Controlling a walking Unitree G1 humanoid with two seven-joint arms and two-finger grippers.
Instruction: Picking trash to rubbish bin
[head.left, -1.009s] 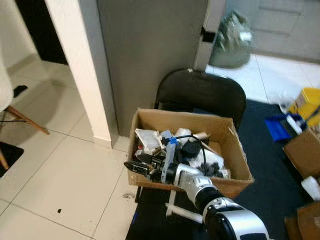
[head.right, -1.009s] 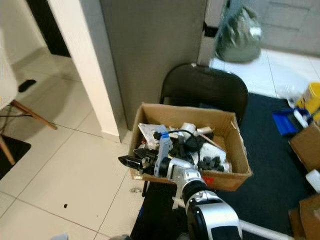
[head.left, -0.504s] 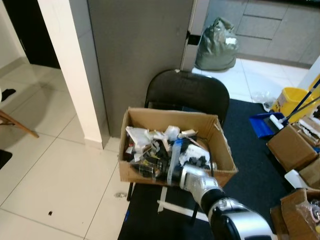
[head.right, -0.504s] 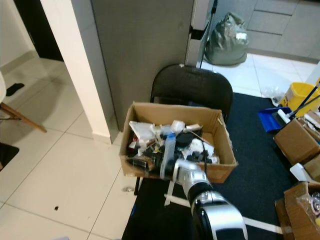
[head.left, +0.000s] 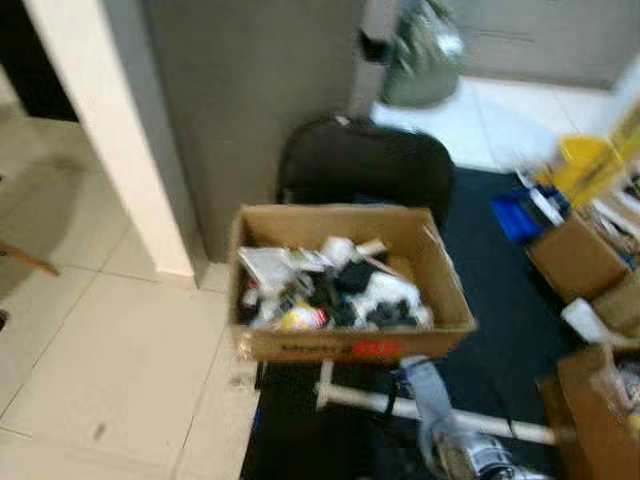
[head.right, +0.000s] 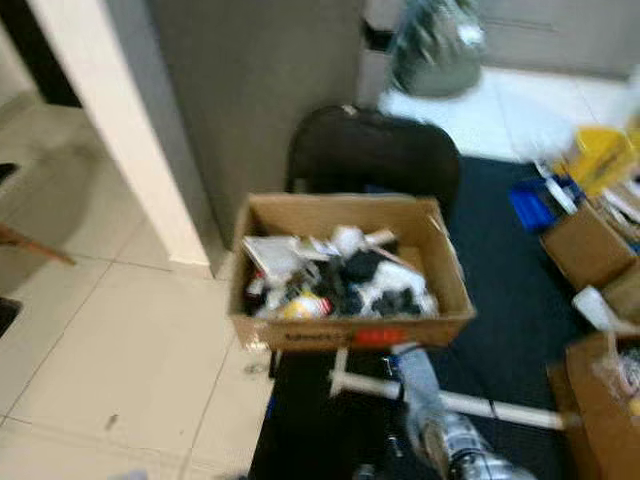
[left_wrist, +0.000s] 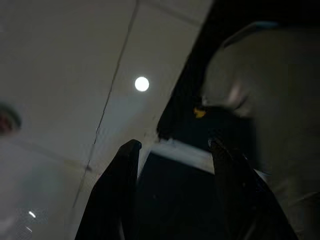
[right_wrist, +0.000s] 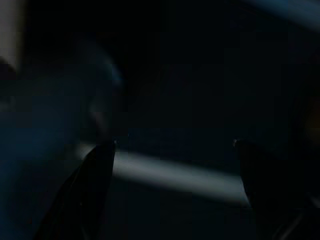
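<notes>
1. The right gripper hangs low in deep shade with its two black fingers spread apart and nothing between them; a pale bar crosses the gap beyond them.
2. The left gripper also has its fingers spread and empty, pointing down at pale floor tiles beside a dark mat edge.
3. The silver right arm shows blurred just in front of the cardboard box.
4. The cardboard box is brown and open-topped, with a red mark on its front wall. It is heaped with trash: white wrappers, black pieces and a yellowish item near the front left corner.
5. The box sits in front of a black chair, whose rounded back rises just behind it.
6. A white bar lies on the dark mat just in front of the box.
7. Left of the box is light tiled floor; behind it stands a grey wall panel with a white post.
8. Right of the box are smaller cardboard boxes, a blue dustpan and a yellow bucket; a filled greenish bag stands behind the chair.
</notes>
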